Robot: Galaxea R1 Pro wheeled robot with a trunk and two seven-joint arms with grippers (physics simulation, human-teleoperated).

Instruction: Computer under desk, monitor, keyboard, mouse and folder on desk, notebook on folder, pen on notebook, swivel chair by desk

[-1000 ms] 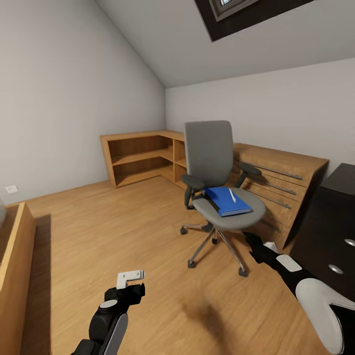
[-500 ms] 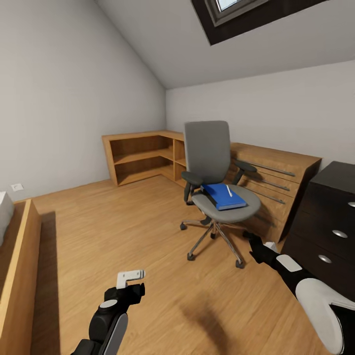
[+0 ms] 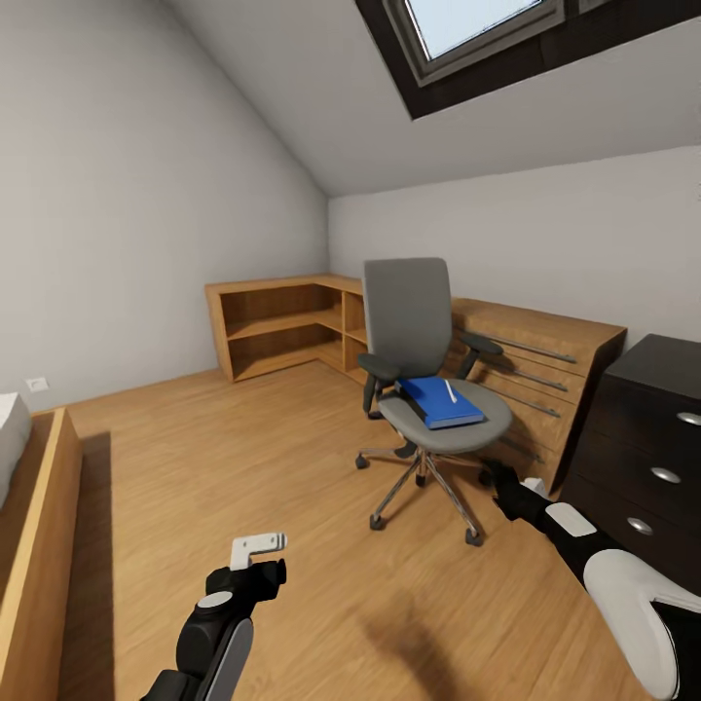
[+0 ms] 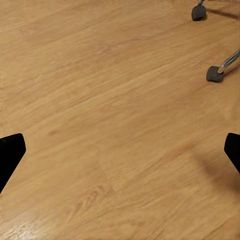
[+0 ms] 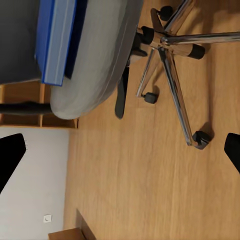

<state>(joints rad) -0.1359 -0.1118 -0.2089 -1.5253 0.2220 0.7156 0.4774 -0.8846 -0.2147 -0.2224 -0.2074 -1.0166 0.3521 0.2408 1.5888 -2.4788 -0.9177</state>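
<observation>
The swivel chair, grey with a chrome base, stands on the wood floor ahead and to the right. On its seat lies the blue folder with the thin white pen on top. The desk's black drawer unit stands at the right edge. My right gripper hangs open just right of the chair's base; its wrist view shows the seat and the folder close by. My left gripper is open over bare floor, well short of the chair. The computer, monitor, keyboard, mouse and notebook are out of view.
Low wooden shelving runs along the far corner, and a slanted wooden cabinet sits behind the chair. A wooden bed frame lines the left edge. A skylight is overhead. A chair castor shows in the left wrist view.
The whole picture has shifted: the camera has tilted up, showing more skylight. Both arms keep their pose, and the folder and pen stay on the chair.
</observation>
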